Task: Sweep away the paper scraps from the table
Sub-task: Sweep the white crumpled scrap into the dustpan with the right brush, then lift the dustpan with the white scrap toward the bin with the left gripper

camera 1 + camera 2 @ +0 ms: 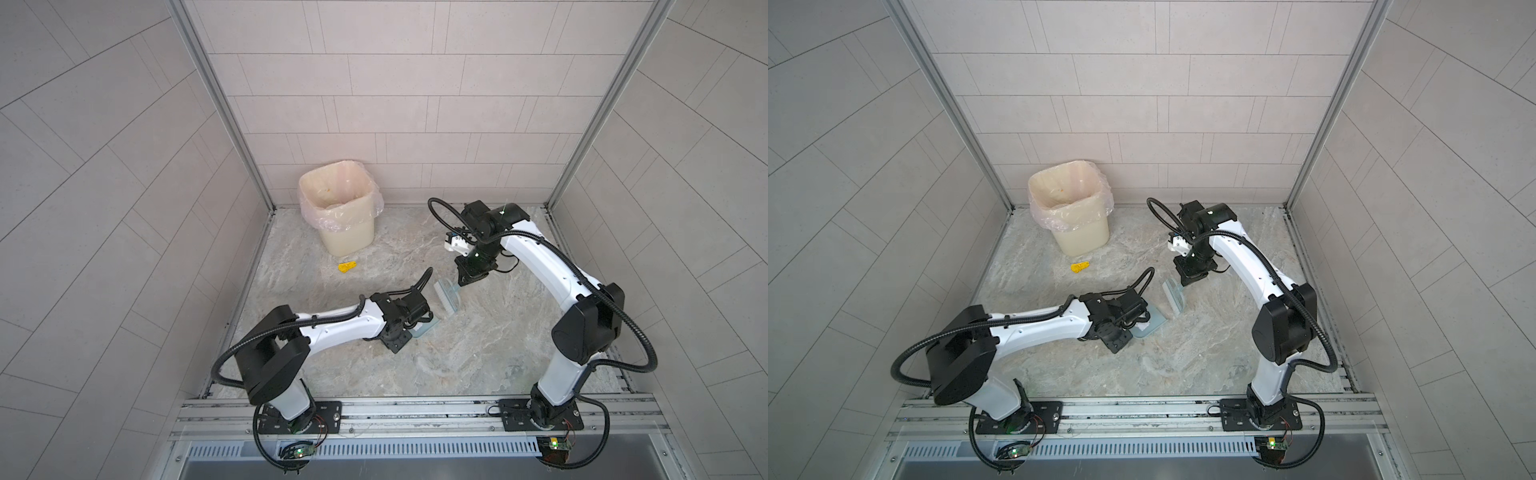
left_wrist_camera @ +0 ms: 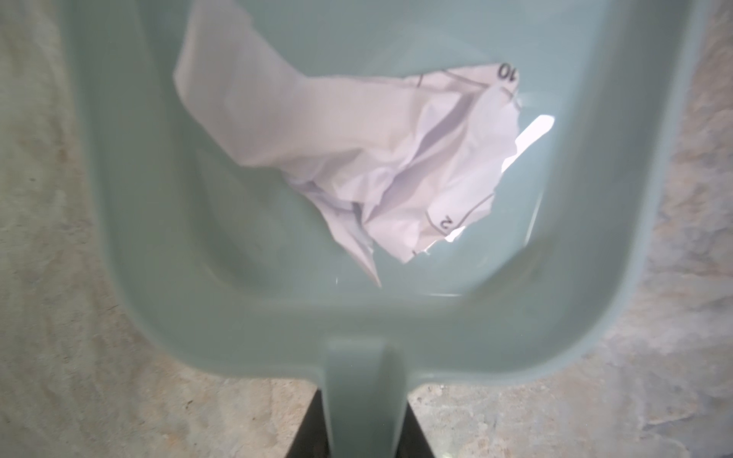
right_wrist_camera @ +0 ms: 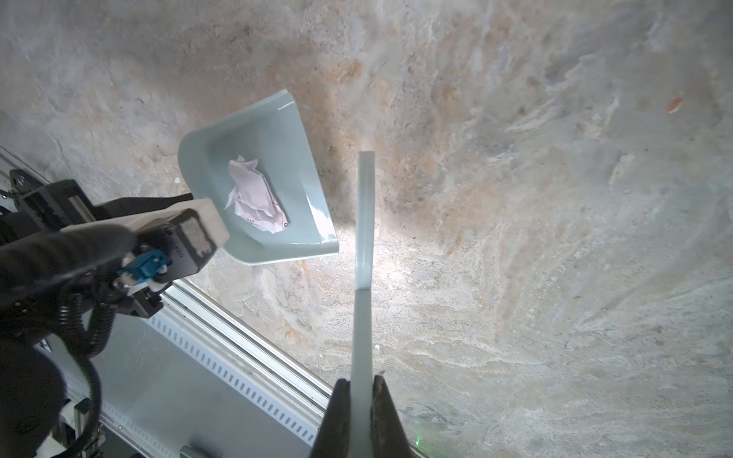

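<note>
bin (image 1: 347, 232): upright, plastic-lined, by back wall (image 1: 395, 104) | dustpan (image 3: 273, 135): pale blue | brush (image 1: 444, 297): just beside dustpan

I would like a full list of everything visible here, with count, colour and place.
table: one, beige-grey marbled, under everything
bin: one, cream with clear liner, far left corner
yellow scrap: one, on the table near the bin
dustpan: one, pale blue-green, mid-table
white scrap: one, dark print, inside the dustpan
brush: one, pale blue-green, beside the dustpan, apart
left gripper: one, black, shut on dustpan handle
right gripper: one, black, shut on brush handle
</note>
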